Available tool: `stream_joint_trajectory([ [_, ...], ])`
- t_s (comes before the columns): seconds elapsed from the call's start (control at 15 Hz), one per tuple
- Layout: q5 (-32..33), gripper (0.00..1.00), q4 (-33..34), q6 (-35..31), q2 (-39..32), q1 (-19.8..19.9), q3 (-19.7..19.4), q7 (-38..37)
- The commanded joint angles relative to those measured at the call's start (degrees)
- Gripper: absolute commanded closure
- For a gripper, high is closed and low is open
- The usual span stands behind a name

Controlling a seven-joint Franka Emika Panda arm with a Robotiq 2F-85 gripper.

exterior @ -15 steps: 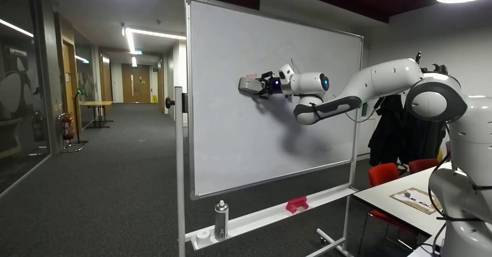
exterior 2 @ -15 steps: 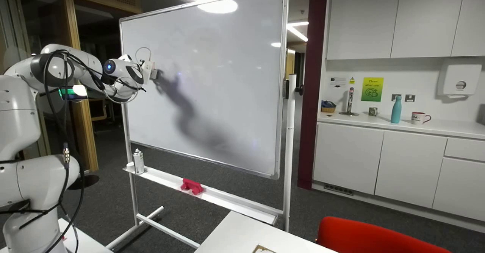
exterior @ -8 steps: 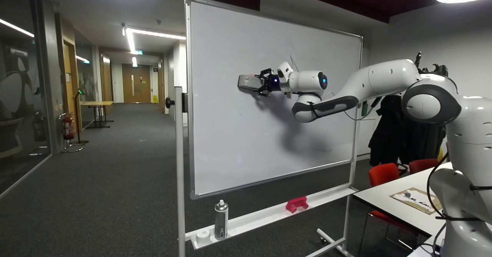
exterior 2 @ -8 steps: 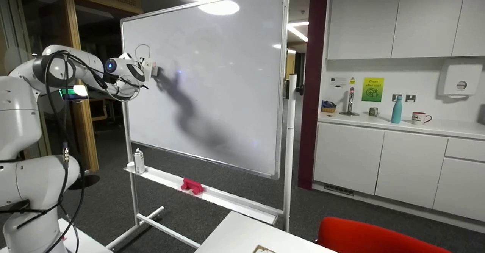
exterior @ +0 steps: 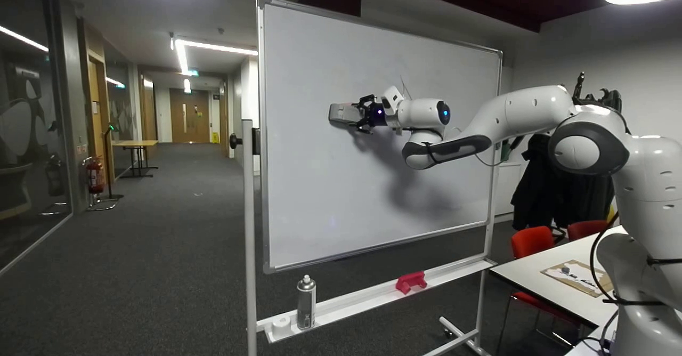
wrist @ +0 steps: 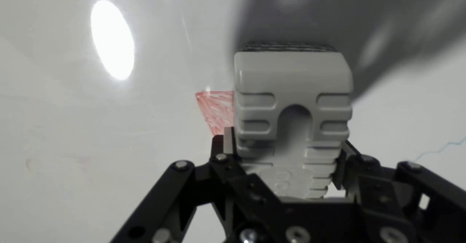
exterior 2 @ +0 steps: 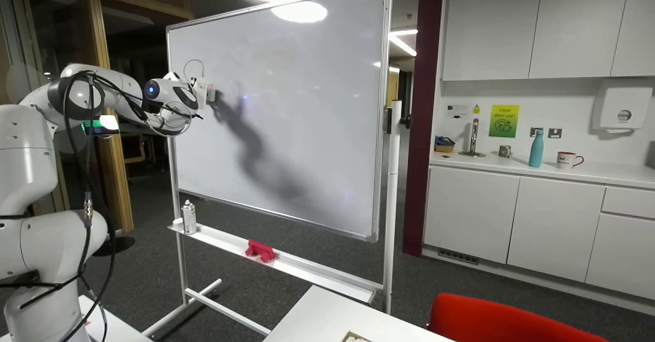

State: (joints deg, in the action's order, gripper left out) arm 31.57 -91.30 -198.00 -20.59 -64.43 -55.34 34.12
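eraser [wrist: 293,74] partly hides red patch [wrist: 217,108]; spray can [exterior: 306,304] upright on tray [exterior: 365,304]

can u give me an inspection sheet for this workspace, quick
Surface: whiteboard, red patch and faint blue line on it
Job's things: grey eraser, beside the red patch in the wrist view; contact with the whiteboard unclear
Clutter: spray can, small white item and red piece on the tray below
Claw: closed around the eraser
Cables: black cable hanging along the arm
Surroundings: table, red chairs, counter with blue bottle
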Motion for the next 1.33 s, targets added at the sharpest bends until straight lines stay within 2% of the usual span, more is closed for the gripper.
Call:
stream_joint_trajectory([
  [0.0,-1.31,0.65,7.70,0.46,-3.52,3.48,-1.39,0.63],
  [0.4,-1.95,0.65,12.09,-0.08,-2.23,1.99,-3.74,1.00],
  [0.73,-1.33,0.65,14.87,-0.02,-3.42,5.17,-2.42,0.35],
  [1.27,0.44,0.65,12.79,-0.25,-4.17,7.08,0.82,0.34],
])
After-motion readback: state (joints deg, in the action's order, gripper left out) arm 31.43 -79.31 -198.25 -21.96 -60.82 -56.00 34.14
